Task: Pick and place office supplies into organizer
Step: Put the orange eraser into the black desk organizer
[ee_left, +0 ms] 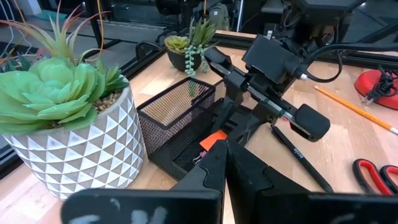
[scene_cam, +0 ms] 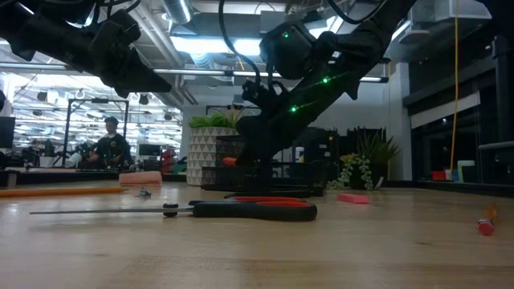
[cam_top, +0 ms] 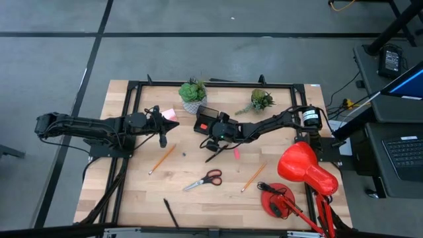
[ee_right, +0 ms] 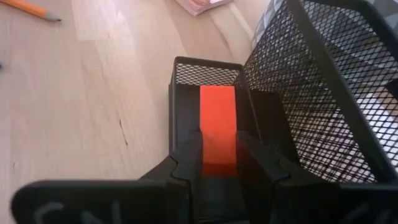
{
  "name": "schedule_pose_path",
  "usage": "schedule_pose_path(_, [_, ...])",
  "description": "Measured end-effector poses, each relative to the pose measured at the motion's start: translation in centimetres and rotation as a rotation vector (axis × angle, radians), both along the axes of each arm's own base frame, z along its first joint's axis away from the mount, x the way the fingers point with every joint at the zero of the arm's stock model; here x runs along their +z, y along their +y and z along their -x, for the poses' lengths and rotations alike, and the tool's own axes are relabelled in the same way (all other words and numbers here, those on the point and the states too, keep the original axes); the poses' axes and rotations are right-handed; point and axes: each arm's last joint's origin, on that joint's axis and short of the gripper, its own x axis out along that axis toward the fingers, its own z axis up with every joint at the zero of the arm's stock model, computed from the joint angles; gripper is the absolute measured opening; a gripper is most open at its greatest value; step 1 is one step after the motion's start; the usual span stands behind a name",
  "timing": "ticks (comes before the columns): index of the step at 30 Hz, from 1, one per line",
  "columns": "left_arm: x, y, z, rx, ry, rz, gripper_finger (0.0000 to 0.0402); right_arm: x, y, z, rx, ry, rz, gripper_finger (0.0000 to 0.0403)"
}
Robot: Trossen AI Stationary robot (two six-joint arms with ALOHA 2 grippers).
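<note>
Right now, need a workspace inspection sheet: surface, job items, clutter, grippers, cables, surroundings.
Surface: wooden table, black frame around it.
Job's things: black mesh organizer at the back centre; orange-red eraser over its low front tray; two pencils, scissors, black pen, small pink eraser loose on the table; pink sticky pad by the left gripper.
Clutter: two potted plants, red desk lamp.
Grippers: right gripper shut on the orange-red eraser at the organizer; left gripper shut, empty.
Cables: black leads along both arms.
Surroundings: person seated far behind in the low view; laptop right of the table.
</note>
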Motion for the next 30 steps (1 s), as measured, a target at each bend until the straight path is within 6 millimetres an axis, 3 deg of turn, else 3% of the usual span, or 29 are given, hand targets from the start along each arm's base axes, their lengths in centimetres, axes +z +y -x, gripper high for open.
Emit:
schedule_pose_path(20, [-0.01,0.0,0.0,0.0,0.0,0.0,0.0006,0.03,-0.09,-0.06,-0.024,-0.027,-0.028,0.0089])
schedule_pose_path(30, [-0.01,0.0,0.0,0.0,0.0,0.0,0.0006,0.08,-0.21,-0.04,-0.064,-0.036,-0.005,0.0141])
